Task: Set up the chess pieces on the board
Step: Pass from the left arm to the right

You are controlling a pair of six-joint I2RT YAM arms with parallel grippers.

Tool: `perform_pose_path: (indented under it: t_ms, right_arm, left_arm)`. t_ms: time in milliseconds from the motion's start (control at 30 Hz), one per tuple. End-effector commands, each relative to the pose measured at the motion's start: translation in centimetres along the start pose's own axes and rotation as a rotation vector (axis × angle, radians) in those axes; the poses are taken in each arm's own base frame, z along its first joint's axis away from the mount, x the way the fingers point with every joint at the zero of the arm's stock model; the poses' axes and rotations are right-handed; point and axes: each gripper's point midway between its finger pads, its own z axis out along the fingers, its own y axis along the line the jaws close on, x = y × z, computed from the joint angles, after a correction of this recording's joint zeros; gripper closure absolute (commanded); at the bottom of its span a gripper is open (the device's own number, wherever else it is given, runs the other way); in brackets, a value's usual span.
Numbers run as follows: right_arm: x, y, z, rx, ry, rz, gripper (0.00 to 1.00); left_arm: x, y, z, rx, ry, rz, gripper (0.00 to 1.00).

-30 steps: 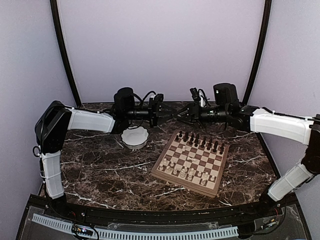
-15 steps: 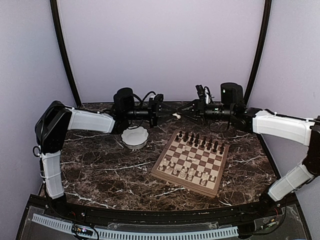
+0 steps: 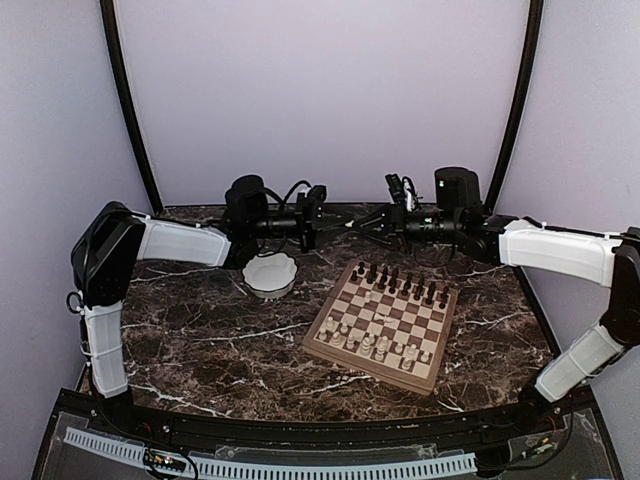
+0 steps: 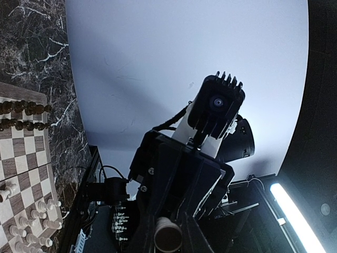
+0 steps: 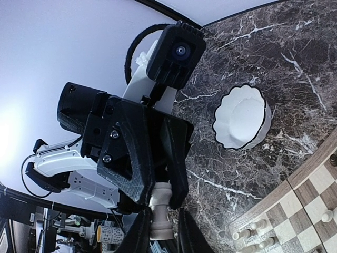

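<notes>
Bowl: a white scalloped bowl (image 3: 269, 290) stands on the dark marble desk (image 3: 200, 330), below the left fingers (image 5: 178, 174) and to their near-left, apart from them.
Left fingers: clenched on one end of a pale chess piece (image 5: 160, 219), holding it in the air over the far strip of the desk.
Piece, axis: its long axis runs along the line from the left fingers to the right fingers (image 5: 136, 240), roughly level over the desk, so one end points at each arm.
Piece, place: between the two pairs of fingers, off the board (image 3: 388, 312), above and beyond the board's far-left corner.
Right fingers: one stands on each side of the piece's other end, very near it. Whether they press on it cannot be told.
Board: lies skewed on the desk, below the right fingers and nearer the arm bases, one corner toward them.
Men on board: dark pieces (image 3: 400, 285) line the edge nearest the fingers, pale pieces (image 3: 375, 345) the edge farthest from them, with a couple of pale pieces on the checks between.
Edges: the back wall rises close behind both pairs of fingers.
</notes>
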Motion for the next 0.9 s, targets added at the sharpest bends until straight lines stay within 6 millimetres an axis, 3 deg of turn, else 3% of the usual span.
perform_pose_path:
  t_ms: [0, 133, 300, 333, 400, 433, 467, 500, 533, 633, 733, 867]
  right_arm:
    - [-1.1, 1.5, -0.3, -0.041, -0.026, -0.047, 0.86]
    - [-1.5, 1.8, -0.8, -0.039, -0.046, -0.063, 0.96]
    - [-1.0, 0.6, -2.5, 0.144, 0.006, -0.11, 0.98]
    - [-0.8, 0.3, -3.1, 0.194, 0.024, -0.134, 0.99]
    - [0.5, -0.8, -4.5, 0.299, 0.088, -0.168, 0.99]
    - [1.1, -1.2, -5.3, 0.343, 0.117, -0.179, 0.99]
    - [1.9, -1.5, -6.2, 0.384, 0.145, -0.181, 0.99]
    - [2.7, -1.8, -7.1, 0.419, 0.173, -0.186, 0.99]
    - [3.9, -2.2, -7.9, 0.453, 0.212, -0.183, 0.99]
    - [7.4, -3.6, -10.6, 0.57, 0.338, -0.174, 1.0]
    - [11.1, -4.9, -13.2, 0.671, 0.471, -0.153, 1.0]
    - [14.9, -6.3, -14.9, 0.751, 0.612, -0.121, 1.0]
  left_arm:
    - [0.0, -1.5, 0.0, 0.039, 0.005, 0.045, 0.86]
    - [0.0, -1.1, 0.0, 0.026, 0.01, 0.036, 0.83]
    - [-0.6, 0.2, -0.8, -0.094, -0.011, 0.066, 0.59]
    - [-0.8, 0.4, -1.0, -0.119, -0.016, 0.081, 0.58]
    - [-1.3, 0.4, -1.6, -0.203, -0.029, 0.141, 0.55]
    - [-1.3, 1.5, -2.4, -0.283, -0.032, 0.166, 0.53]
    - [-1.6, 1.0, -2.5, -0.308, -0.031, 0.248, 0.51]
    - [-1.6, 1.8, -3.3, -0.372, -0.04, 0.232, 0.5]
    - [-1.7, 1.2, -3.7, -0.393, -0.037, 0.307, 0.5]
    - [-1.5, 2.6, -5.3, -0.525, -0.048, 0.339, 0.49]
    - [-1.3, 3.3, -6.6, -0.595, -0.04, 0.371, 0.49]
    - [-1.2, 3.9, -7.4, -0.611, -0.042, 0.357, 0.49]
